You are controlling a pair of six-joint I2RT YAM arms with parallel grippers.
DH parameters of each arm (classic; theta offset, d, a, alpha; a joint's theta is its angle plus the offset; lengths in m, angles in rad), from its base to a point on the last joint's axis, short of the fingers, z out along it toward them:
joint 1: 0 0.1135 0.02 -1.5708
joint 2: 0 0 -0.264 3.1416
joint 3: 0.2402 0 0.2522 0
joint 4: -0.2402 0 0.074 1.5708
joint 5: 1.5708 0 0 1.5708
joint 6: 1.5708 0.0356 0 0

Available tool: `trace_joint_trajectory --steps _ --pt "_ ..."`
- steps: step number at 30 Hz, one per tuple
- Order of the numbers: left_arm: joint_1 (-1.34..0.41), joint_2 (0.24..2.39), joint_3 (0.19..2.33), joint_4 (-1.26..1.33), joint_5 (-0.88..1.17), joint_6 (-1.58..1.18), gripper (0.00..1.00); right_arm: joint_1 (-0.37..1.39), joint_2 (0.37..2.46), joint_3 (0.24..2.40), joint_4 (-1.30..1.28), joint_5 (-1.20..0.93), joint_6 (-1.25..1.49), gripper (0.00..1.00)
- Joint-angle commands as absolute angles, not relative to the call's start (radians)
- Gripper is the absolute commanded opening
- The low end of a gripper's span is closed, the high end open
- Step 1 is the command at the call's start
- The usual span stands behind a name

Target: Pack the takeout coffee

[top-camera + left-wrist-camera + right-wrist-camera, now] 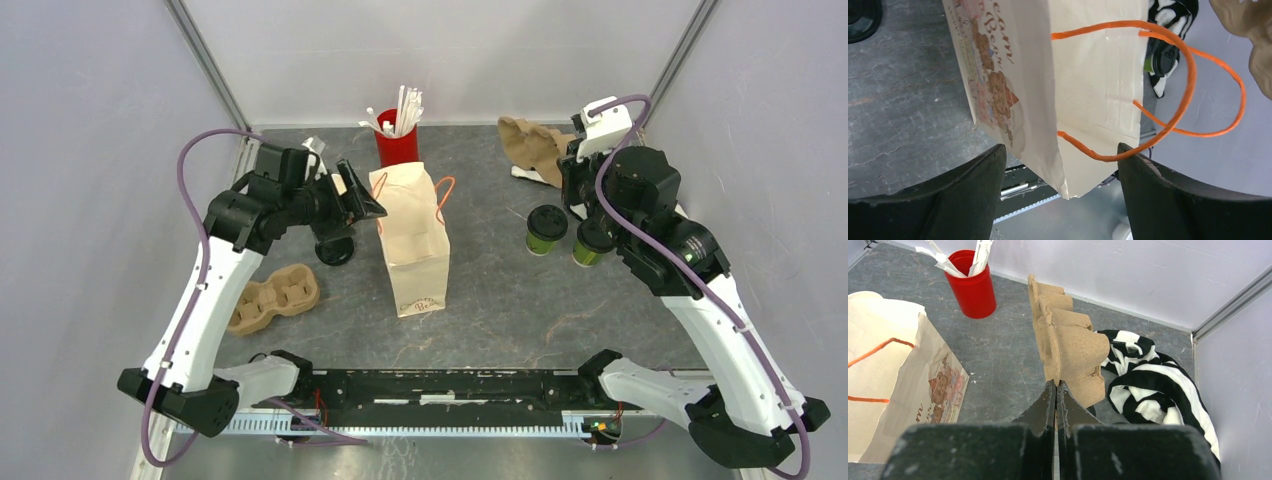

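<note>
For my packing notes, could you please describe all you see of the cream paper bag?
The cream paper bag is flat-sided, printed with brown bears and script, with two orange cord handles at its mouth. It sits mid-table before the red cup of white sticks; the left gripper's open jaws flank one corner without clamping it.

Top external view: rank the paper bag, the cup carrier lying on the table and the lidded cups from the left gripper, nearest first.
1. paper bag, centre, right beside the left gripper.
2. cup carrier, near-left on the table.
3. lidded cups, across on the right.
</note>
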State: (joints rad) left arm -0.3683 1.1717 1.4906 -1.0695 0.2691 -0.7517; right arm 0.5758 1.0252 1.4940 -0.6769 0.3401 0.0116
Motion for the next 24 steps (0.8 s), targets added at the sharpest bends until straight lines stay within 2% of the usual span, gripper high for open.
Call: trace_joint_trajectory --steps 1,5,9,14,19,24 --pt "-0.374 1.182 1.506 -1.098 0.192 -0.824 0.87 0.577 0.996 1.476 -0.629 0.333 0.027 0.0" --pt "-0.431 1.29 1.627 -1.181 0.102 -0.789 0.88 0.578 0.999 1.493 -0.643 0.329 0.023 0.0" --pt "-0.518 1.381 1.757 -1.3 -0.092 -0.772 0.82 0.576 1.002 1.508 -0.656 0.335 0.015 0.0" --pt "-0.642 1.45 1.808 -1.362 -0.271 -0.792 0.7 0.578 0.996 1.5 -0.657 0.336 0.013 0.0" --pt "-0.671 1.451 1.808 -1.346 -0.372 -0.755 0.5 0.578 0.987 1.484 -0.651 0.339 0.02 0.0" --pt "-0.679 1.423 1.726 -1.173 -0.249 -0.564 0.26 0.578 0.989 1.494 -0.657 0.34 0.016 0.0"
